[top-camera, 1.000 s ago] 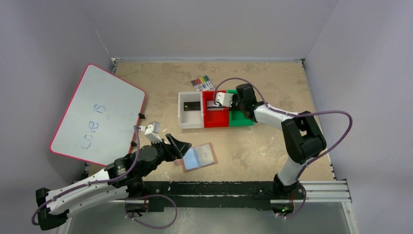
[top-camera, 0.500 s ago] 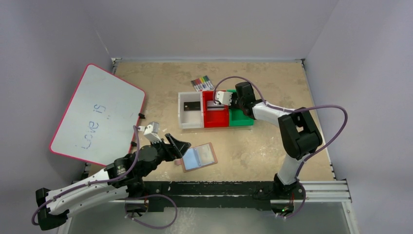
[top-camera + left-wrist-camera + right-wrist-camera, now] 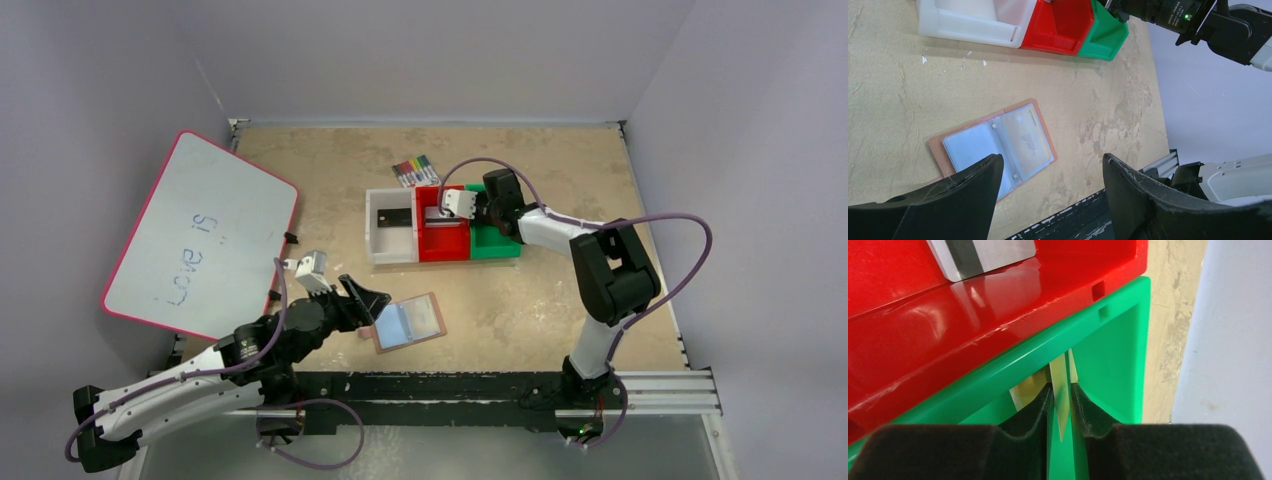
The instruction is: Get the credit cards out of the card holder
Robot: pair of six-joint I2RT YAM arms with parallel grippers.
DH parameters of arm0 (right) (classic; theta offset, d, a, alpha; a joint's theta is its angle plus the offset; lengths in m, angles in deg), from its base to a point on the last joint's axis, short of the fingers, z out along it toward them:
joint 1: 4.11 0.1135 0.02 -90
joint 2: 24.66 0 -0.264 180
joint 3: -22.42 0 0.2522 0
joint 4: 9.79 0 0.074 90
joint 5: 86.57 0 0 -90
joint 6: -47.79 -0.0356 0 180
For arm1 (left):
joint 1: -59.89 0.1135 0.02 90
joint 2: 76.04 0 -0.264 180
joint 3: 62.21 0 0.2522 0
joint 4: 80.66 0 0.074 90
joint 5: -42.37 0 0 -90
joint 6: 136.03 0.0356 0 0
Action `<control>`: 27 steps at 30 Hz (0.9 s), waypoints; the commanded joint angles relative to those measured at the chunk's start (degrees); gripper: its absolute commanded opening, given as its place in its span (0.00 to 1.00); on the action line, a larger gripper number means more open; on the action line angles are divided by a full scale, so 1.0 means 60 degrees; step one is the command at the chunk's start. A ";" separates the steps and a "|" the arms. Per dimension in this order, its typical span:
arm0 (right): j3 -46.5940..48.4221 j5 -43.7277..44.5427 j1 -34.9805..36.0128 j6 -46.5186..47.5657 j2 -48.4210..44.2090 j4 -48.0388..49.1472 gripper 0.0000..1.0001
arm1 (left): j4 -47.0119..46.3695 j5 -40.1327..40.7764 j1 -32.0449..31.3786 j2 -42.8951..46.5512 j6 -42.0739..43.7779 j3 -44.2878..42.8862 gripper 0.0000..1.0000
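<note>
- Right gripper [image 3: 1062, 407] over green bin [image 3: 1118, 335], jaws just parting beside an edge-on gold card [image 3: 1062, 390].
- Release low, then lift straight.
- Left gripper [image 3: 1050, 172] gaping above card holder [image 3: 993, 147], 7 o'clock of the bins.

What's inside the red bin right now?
The red bin holds one silver-grey card with a dark stripe. The right wrist view shows only its near edge; overhead, the right claw covers much of the bin's inside.

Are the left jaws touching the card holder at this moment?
Apart. The left wrist view shows the left gripper with jaws spread wide above the open card holder, with bare pocket and table visible between them.
</note>
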 commanded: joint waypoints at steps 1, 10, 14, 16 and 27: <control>0.0415 -0.0398 -0.0076 0.0049 -0.0298 -0.0536 0.21 | -0.0134 0.0141 0.0042 0.0013 0.0005 -0.0478 0.72; 0.0337 -0.0516 -0.0188 -0.0008 -0.0544 -0.0817 0.24 | -0.0263 0.0025 0.0052 -0.0119 -0.0026 -0.0424 0.71; 0.0359 -0.0497 -0.0207 -0.0048 -0.0530 -0.0824 0.24 | -0.0278 -0.0027 0.0050 -0.0177 -0.0052 -0.0414 0.71; 0.0353 -0.0483 -0.0218 -0.0055 -0.0530 -0.0858 0.24 | -0.0278 -0.0031 0.0042 -0.0177 -0.0064 -0.0413 0.71; 0.0466 -0.0767 -0.0272 -0.0210 -0.0863 -0.1404 0.26 | -0.0351 -0.0058 0.0042 -0.0230 -0.0152 -0.0400 0.71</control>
